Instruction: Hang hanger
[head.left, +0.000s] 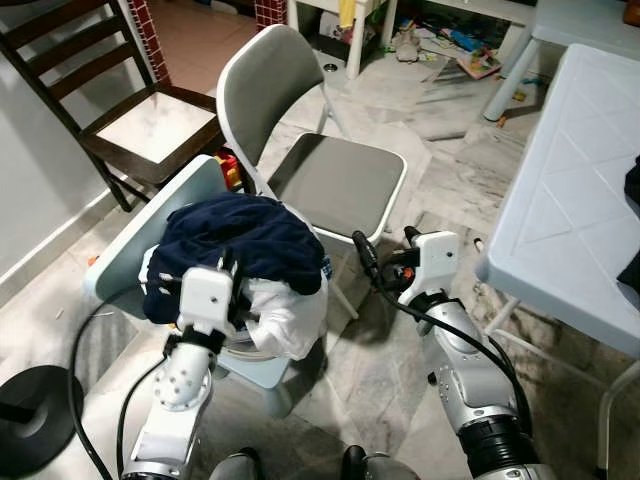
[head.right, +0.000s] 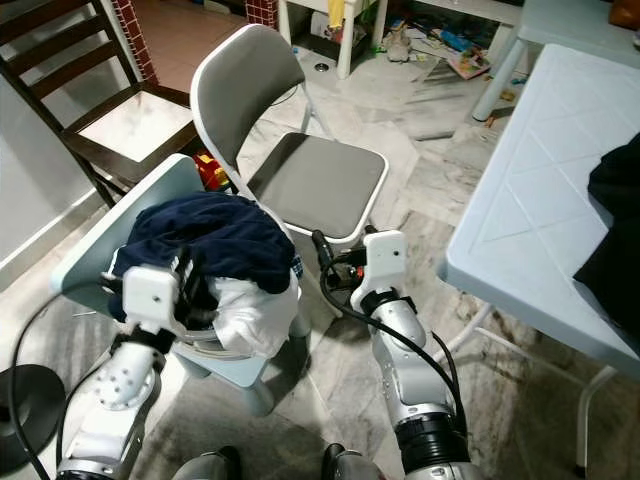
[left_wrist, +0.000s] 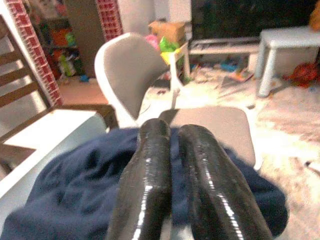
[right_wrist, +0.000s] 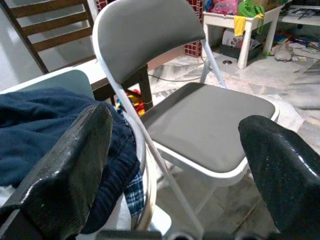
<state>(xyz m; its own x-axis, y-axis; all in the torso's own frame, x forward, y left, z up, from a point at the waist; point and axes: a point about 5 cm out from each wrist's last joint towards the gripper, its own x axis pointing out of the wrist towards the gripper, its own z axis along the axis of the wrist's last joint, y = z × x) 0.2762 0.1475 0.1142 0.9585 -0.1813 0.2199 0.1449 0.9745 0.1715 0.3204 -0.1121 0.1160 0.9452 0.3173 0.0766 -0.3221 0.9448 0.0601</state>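
A heap of clothes, a navy garment (head.left: 235, 235) over a white one (head.left: 285, 315), lies on a small pale blue chair (head.left: 150, 225). I cannot make out a hanger. My left gripper (head.left: 232, 275) sits low against the near side of the heap. Its two black fingers (left_wrist: 150, 170) are pressed together above the navy cloth (left_wrist: 70, 185), with nothing seen between them. My right gripper (head.left: 388, 245) hovers just right of the heap, in front of the grey folding chair (head.left: 335, 180). It is open wide, with fingers (right_wrist: 70, 165) far apart and empty.
A dark wooden chair (head.left: 120, 120) stands at the back left. A pale blue plastic table (head.left: 575, 210) runs along the right, with dark cloth (head.right: 615, 230) on it. A black round base (head.left: 30, 415) sits on the floor at lower left. Toys and white furniture (head.left: 440, 40) clutter the far floor.
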